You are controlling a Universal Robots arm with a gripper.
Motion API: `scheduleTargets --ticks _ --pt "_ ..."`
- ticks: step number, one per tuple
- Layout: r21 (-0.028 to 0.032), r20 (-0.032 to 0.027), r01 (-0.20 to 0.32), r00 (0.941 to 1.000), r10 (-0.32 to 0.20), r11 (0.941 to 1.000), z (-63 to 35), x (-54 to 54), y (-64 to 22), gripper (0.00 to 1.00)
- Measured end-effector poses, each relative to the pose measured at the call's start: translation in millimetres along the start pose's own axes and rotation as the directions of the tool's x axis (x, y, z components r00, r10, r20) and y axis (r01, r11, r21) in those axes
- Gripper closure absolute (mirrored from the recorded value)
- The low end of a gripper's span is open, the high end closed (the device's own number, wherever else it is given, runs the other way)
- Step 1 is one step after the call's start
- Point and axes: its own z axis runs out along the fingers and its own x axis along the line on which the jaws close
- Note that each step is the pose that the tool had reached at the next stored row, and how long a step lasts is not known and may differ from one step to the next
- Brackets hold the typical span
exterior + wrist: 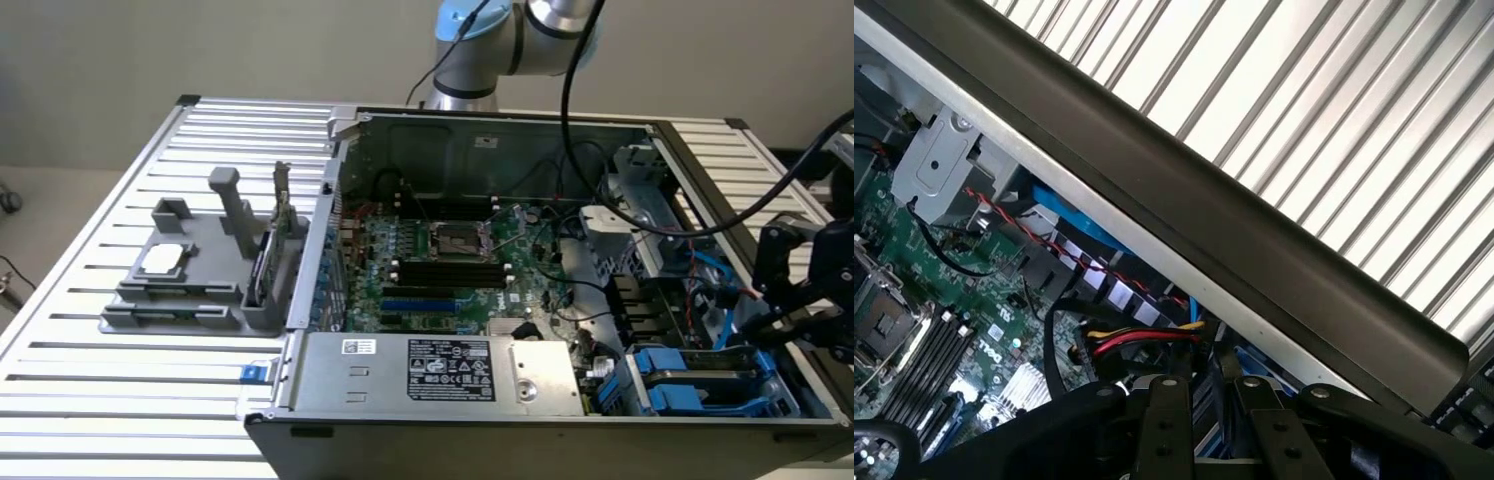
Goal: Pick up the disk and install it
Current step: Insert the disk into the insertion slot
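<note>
In the exterior view my black gripper (777,318) hangs over the open computer case's right end, just above the drive bay (694,378). The wrist view shows its two fingers (1164,430) standing close together and parallel. Between them a narrow strip of blue and silver shows; I take it for part of the drive bay below, mostly hidden by the fingers. The gripper (1209,432) is not shut on it. The case's dark side wall (1184,200) runs right beside the gripper.
The case holds a green motherboard (454,265), a grey labelled power-supply box (441,372) at the front, blue carriers in the bay and loose cables (1139,340). A grey fixture (200,280) with a small square chip stands on the slatted table (120,400) at the exterior view's left.
</note>
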Motion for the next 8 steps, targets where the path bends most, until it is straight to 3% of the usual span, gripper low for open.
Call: scheduleTargets --ticks 8 --pt "-0.0010 0.0002 -0.003 1.0000 0.003 1.0000 0.6 0.0 -1.7 0.78"
